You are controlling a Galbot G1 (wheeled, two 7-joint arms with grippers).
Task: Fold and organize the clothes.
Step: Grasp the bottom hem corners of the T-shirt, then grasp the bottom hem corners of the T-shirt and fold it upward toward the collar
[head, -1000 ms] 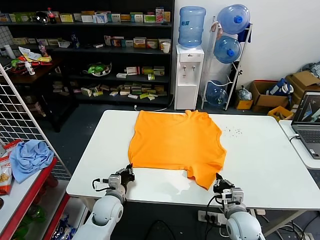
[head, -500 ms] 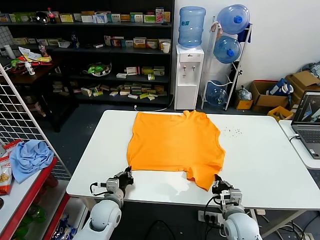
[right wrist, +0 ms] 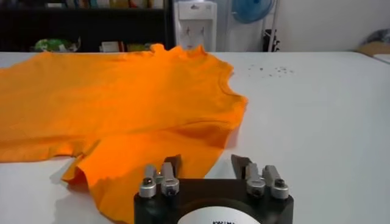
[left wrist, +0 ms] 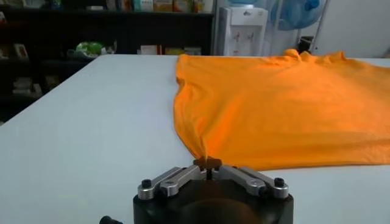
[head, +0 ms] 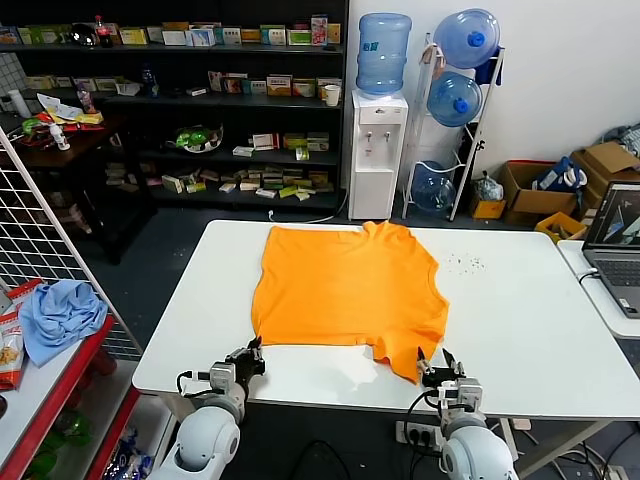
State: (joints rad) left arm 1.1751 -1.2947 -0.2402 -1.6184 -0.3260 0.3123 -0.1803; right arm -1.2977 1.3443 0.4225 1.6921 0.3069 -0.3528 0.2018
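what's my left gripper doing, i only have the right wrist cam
Observer: The left gripper is shut on the near left corner of the orange T-shirt, at the near edge of the white table.
Operator: and the right one, is it on the cloth
Observer: Partly. In the head view the right gripper is open, its fingers astride the shirt's edge at the near right corner.
Operator: anything else on the table
Observer: A patch of small dark specks lies beyond the shirt on the robot's right, and a laptop sits on the neighbouring table further right.
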